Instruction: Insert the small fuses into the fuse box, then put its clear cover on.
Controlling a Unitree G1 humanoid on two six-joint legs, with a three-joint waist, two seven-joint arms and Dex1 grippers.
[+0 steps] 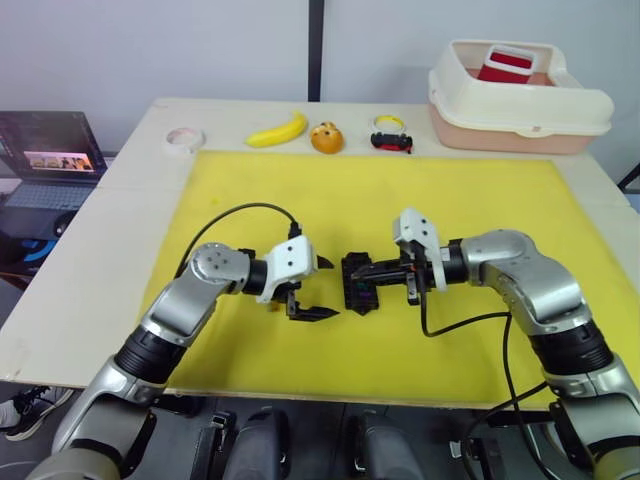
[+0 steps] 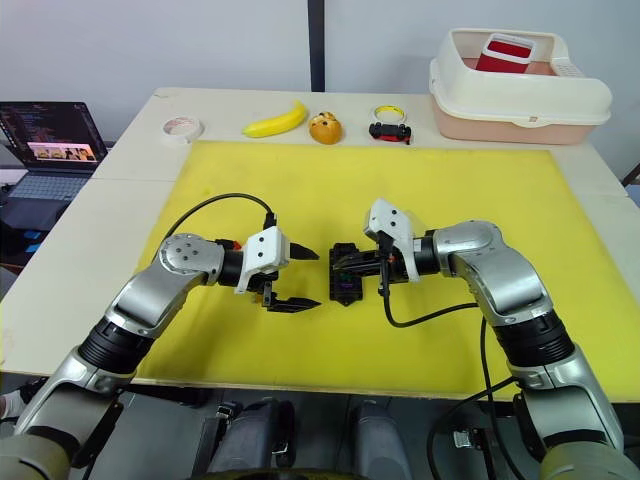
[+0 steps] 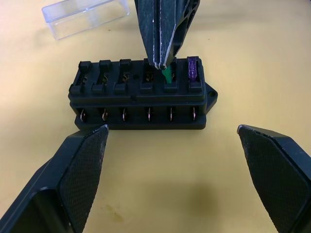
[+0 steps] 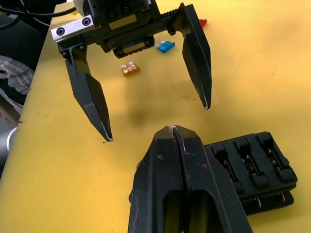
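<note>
Between both end effectors sits the black slotted plastic fuse box (image 3: 141,94); right end effector (image 3: 163,63) clenched empty just over the small green fuse (image 3: 167,75) at a slot, left end effector (image 4: 155,119) released just beside.

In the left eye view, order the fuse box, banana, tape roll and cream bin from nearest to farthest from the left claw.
1. fuse box: on the yellow mat, just to the right of the open left claw.
2. banana: at the table's far edge.
3. tape roll: far left; too close to the banana to rank firmly.
4. cream bin: far right corner.
</note>
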